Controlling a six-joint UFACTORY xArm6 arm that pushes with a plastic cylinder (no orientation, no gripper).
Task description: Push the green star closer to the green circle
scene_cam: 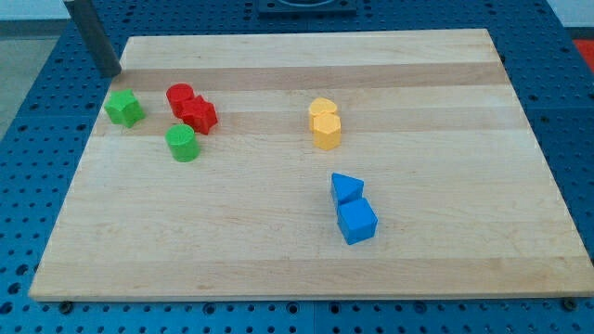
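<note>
Green star (123, 109) near board's left edge (79, 176); my tip (113, 72) behind it, touching nothing.

The rod (96, 35) is cut off by the view's top edge, toward 11 o'clock. The two red blocks (192, 108) overlap, but their shapes can be told apart.

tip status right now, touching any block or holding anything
My tip: no gripper, so nothing held; it sits at the board's top-left corner, just behind the green star, not touching it. The green circle is untouched.
</note>
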